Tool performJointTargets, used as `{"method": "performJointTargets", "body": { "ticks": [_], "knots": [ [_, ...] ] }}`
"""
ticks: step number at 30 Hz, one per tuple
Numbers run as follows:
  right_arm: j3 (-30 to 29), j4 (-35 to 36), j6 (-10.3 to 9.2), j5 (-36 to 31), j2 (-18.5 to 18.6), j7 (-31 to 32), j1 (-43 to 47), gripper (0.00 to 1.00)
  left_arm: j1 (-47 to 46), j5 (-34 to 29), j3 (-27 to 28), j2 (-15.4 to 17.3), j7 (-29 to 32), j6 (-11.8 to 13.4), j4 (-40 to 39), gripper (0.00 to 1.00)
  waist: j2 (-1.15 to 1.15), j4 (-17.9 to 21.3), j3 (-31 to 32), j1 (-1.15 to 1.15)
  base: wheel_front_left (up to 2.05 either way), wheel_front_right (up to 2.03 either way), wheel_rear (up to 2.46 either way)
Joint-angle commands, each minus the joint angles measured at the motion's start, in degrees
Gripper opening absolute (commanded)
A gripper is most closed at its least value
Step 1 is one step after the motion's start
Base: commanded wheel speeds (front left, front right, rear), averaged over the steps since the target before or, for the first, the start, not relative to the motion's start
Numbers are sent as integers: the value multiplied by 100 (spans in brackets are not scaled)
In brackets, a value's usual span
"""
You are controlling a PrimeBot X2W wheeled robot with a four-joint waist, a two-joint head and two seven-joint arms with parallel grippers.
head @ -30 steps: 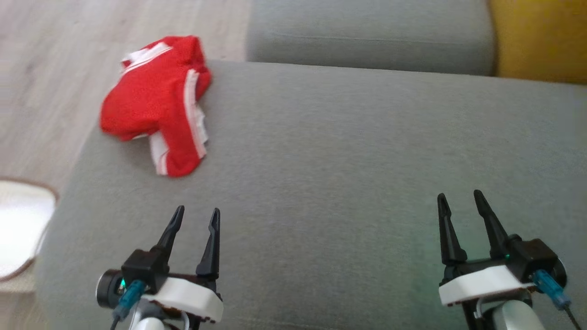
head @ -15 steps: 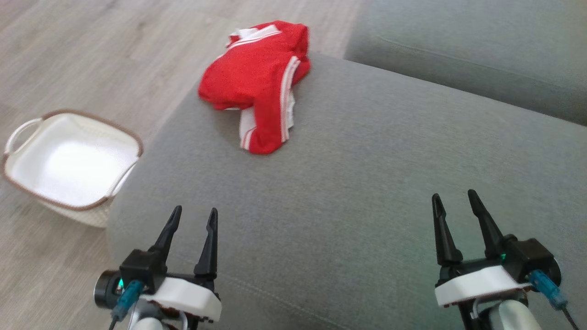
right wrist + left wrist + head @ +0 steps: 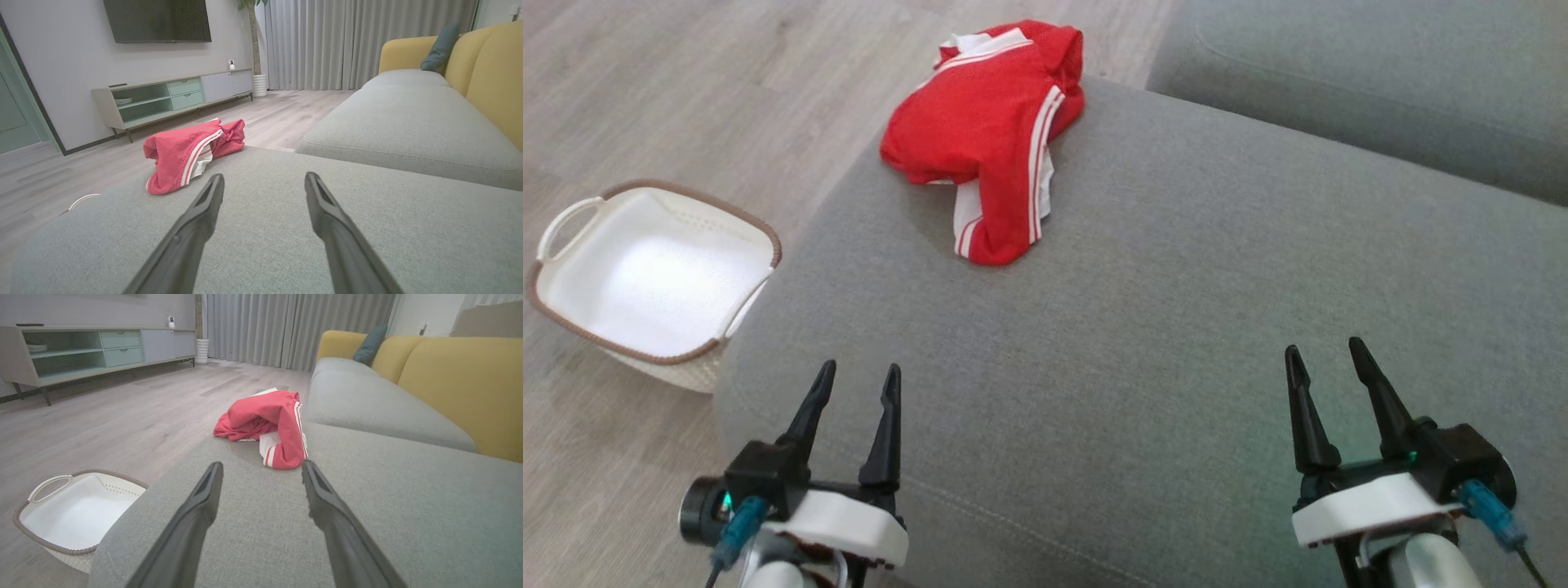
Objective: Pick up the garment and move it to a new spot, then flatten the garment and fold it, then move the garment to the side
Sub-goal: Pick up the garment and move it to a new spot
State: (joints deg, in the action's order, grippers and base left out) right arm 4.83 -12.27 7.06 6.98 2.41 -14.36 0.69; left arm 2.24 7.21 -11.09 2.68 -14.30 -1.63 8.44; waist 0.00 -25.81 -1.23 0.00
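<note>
Turning toward its left, the robot has swung its head camera over the last second. The whole head view has shifted, and the white woven plastic basket with a brown rim [image 3: 768,245] on the pale wooden floor [image 3: 670,90] has come into sight at 9 o'clock. The crumpled red mesh shorts with white side stripes [image 3: 980,131] now appear near 12 o'clock instead of far off at 10 o'clock. That is the camera's doing: the shorts lie in the same heap at the far left corner of the grey fabric sofa cushion [image 3: 1176,310], partly over its edge.

Neither arm has changed. The left jaws and right jaws stay spread wide and empty above the near cushion, well apart from the shorts. This probably means the robot is squaring up to the garment and the pickup has not begun.

In the head view the shorts' long axis runs almost from 12 to 6 o'clock, leaning slightly toward 1. The striped leg end points at 6 o'clock, toward the robot. The bunched, white-trimmed end sits at 12 o'clock.
</note>
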Motion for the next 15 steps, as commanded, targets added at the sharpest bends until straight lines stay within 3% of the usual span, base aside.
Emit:
{"method": "performJointTargets", "body": {
  "ticks": [1, 8, 15],
  "knots": [
    [109, 180, 43, -69, 46, -63, -262, 100, -295, -92, 194, 71, -70, -56, -186, 100, 0, 112, -99, 0, 0, 0, 0],
    [83, 246, 43, -264, 46, -63, -400, 100, -1224, -323, 339, 503, -70, -217, -48, 100, 0, 467, -517, 0, 0, 0, 0],
    [106, 316, 43, -543, 46, -63, -600, 100, -2688, -386, 445, 1043, 239, -376, 852, 100, 0, 865, -1184, 0, 0, 0, 0]
  ]
}}
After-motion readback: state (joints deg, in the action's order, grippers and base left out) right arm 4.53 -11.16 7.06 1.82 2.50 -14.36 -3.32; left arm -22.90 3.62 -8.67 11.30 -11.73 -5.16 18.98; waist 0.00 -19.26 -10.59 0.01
